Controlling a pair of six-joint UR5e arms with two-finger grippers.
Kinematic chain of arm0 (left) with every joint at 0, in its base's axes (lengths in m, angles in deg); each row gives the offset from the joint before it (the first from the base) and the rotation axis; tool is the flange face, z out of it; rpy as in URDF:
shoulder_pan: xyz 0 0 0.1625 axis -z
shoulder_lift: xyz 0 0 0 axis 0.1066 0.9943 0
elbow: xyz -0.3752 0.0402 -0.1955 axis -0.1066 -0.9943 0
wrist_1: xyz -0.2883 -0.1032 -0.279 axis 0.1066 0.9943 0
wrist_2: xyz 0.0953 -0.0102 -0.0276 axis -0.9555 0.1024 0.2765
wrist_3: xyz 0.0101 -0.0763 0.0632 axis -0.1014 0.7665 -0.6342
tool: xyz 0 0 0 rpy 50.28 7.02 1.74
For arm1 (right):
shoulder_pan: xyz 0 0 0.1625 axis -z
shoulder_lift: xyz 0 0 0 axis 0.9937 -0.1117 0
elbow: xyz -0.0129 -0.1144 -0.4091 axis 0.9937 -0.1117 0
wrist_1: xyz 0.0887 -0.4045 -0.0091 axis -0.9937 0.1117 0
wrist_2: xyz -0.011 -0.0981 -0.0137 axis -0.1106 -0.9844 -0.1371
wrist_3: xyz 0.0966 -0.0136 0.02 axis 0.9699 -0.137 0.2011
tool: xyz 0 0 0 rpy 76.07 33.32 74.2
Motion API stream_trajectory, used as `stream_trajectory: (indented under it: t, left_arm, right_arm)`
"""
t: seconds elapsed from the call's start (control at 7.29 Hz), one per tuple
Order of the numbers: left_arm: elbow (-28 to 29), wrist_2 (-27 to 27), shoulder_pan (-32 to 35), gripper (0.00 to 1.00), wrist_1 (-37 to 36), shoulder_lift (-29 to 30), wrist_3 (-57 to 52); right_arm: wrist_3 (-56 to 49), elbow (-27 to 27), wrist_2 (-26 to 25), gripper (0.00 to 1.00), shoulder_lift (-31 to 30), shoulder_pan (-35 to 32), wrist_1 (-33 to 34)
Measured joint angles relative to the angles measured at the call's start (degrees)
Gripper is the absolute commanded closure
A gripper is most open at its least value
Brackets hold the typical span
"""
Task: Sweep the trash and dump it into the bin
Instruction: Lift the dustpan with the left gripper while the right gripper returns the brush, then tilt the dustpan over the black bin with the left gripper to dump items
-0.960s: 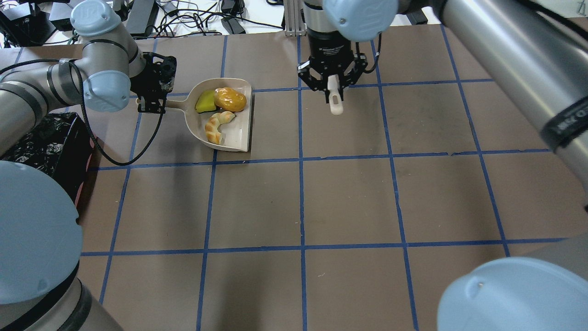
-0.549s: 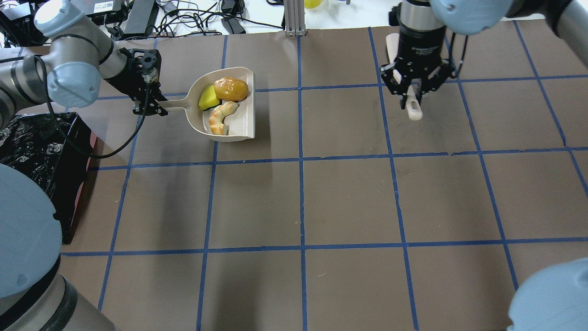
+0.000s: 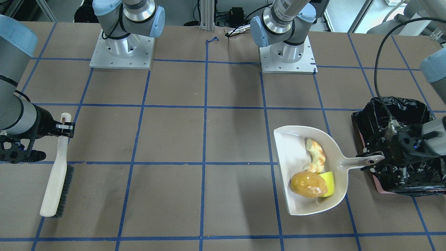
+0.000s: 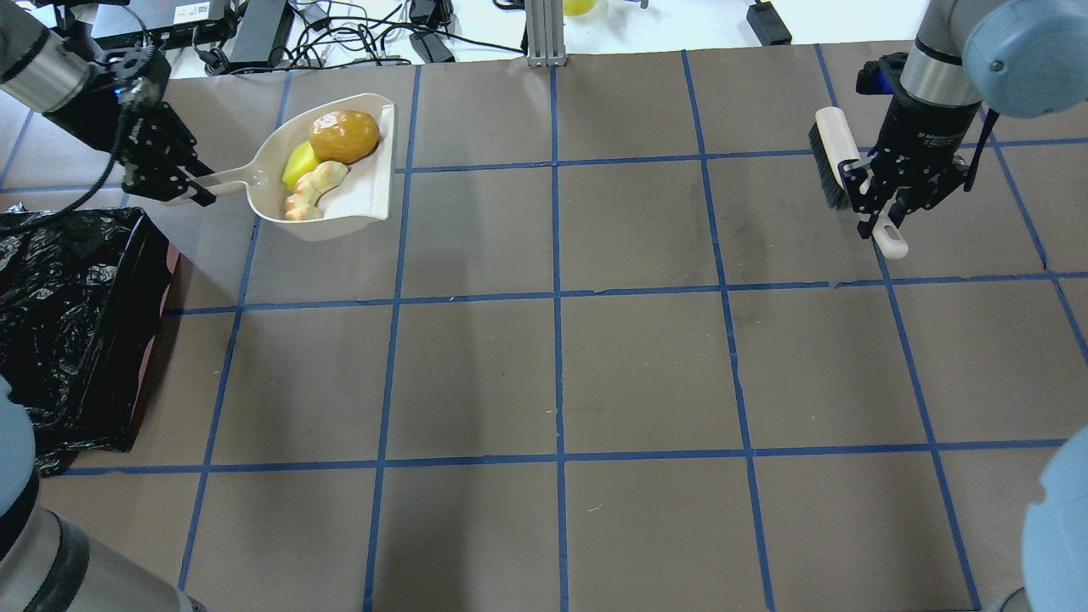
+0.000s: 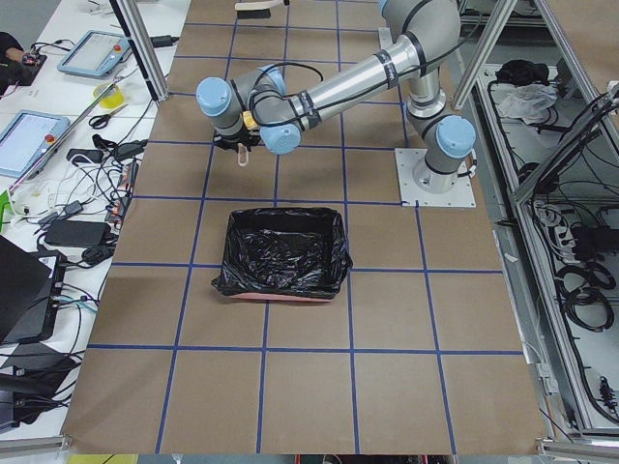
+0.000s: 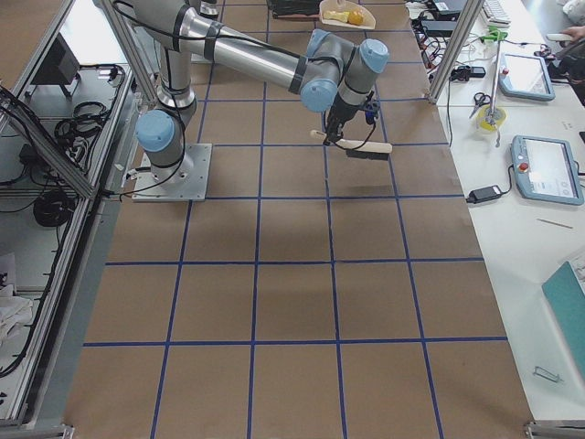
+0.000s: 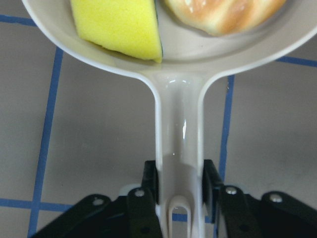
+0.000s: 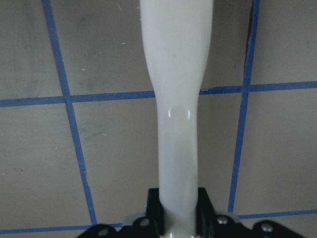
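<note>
Brown paper with a blue tape grid covers the table [image 4: 646, 365]. Nearest, at the left edge of the overhead frame, stands the bin [image 4: 76, 323], its black bag open and a pink base edge showing on its right side.

Farther up, in the upper left, the left gripper [image 4: 189, 183] is clamped on the end of the dustpan [image 4: 365, 191] handle; the wrist view shows a finger pressed against each side of that handle. The pan lies up and to the right of the bin, apart from it, with its open lip toward the right of the frame. All three pieces of trash are inside it. The bread [image 4: 310, 191] lies nearest, the wedge [image 4: 299, 164] sits at the handle end touching it, and the potato [image 4: 344, 136] is farthest, against the wedge.

Across the table, in the upper right, the right gripper [image 4: 880, 208] is clenched around the brush [image 4: 837, 140] handle, bristles facing frame left.

Beyond the far edge run cables [image 4: 357, 38].
</note>
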Motion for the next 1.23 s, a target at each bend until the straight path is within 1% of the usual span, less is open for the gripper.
stream_trajectory:
  t: [0.14, 0.27, 0.55, 0.69, 0.96, 1.23]
  left_arm:
    - [1.1, -0.9, -3.8, 1.0, 3.4, -1.4, -3.1]
    - [1.7, -2.7, -8.1, 1.0, 5.3, -2.8, -5.6]
    - [2.0, -6.3, -16.5, 1.0, 6.2, -4.0, -7.2]
    - [2.1, -8.7, -19.6, 1.0, 6.2, -4.3, -7.2]
    - [3.2, -15.7, -23.3, 1.0, 6.3, -4.6, -5.8]
    - [4.8, -23.3, -24.8, 1.0, 6.2, -4.8, -4.9]
  right_arm:
    - [-2.3, 0.6, -0.1, 1.0, 0.2, 0.9, 1.0]
    - [-3.8, 0.9, -0.2, 1.0, 0.5, 1.9, 1.9]
    - [-7.1, 1.5, 0.0, 1.0, 1.8, 4.9, 3.0]
    - [-7.7, 1.8, 0.0, 1.0, 2.6, 5.6, 3.9]
    - [-6.6, 1.9, 0.1, 1.0, 5.0, 6.0, 6.1]
    - [-5.9, 1.9, 0.1, 1.0, 6.9, 6.0, 9.3]
